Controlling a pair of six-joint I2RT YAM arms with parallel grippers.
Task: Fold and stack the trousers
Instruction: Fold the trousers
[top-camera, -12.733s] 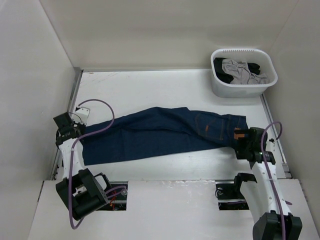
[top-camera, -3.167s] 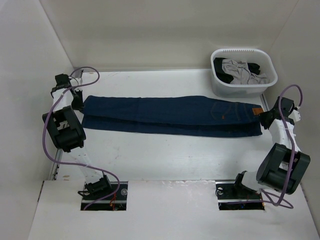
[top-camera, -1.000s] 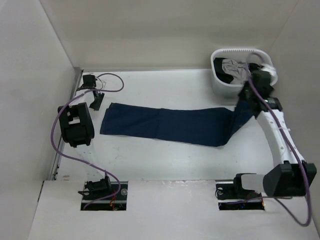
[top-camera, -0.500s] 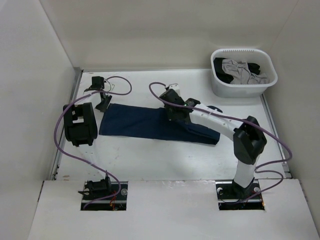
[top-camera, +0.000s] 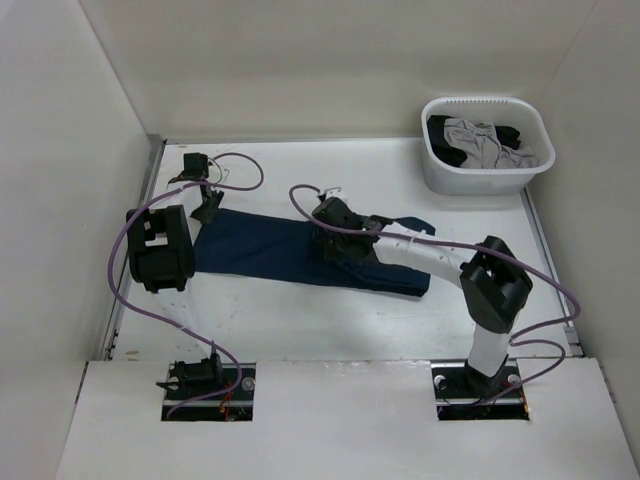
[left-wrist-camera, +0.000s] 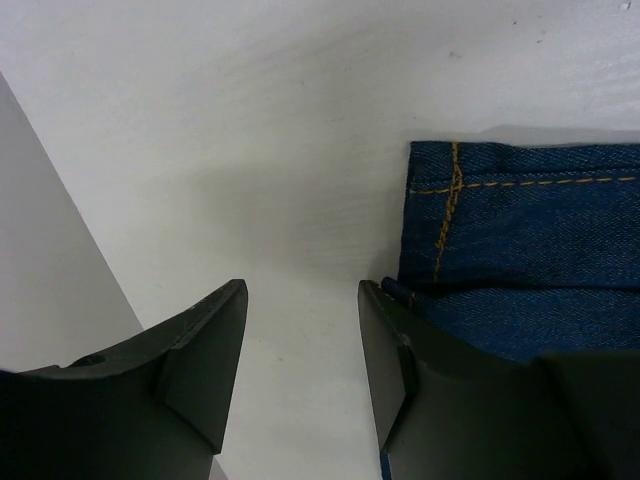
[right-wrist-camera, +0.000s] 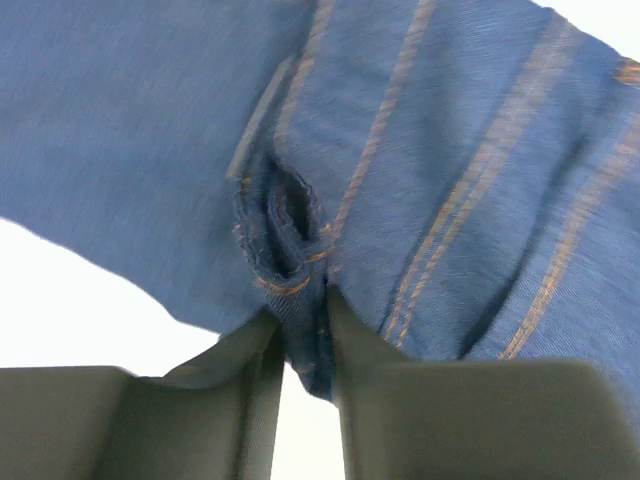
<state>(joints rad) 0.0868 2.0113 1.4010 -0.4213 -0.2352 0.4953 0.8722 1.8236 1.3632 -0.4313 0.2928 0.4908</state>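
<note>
The dark blue denim trousers (top-camera: 255, 250) lie folded over on the table, the doubled part to the right. My right gripper (top-camera: 325, 240) is moving leftward over their middle. In the right wrist view its jaws (right-wrist-camera: 303, 330) pinch a bunched seam of the trousers (right-wrist-camera: 450, 150), orange stitching running beside them. My left gripper (top-camera: 207, 205) hovers at the trousers' left end. In the left wrist view it is open (left-wrist-camera: 302, 300) over bare table, nothing between the fingers. The stitched hem of the trousers (left-wrist-camera: 530, 230) lies just right of its right finger (left-wrist-camera: 385, 350).
A white plastic basket (top-camera: 438, 170) with grey and black clothes stands at the back right corner. White walls close in the table on the left, back and right. Purple cables loop from both arms over the table.
My right gripper has carried the waistband end from beside the basket leftward over the legs, folding the trousers in half, and is still moving leftward above the table, holding the cloth. The left gripper moved sideways and down, and opened.
</note>
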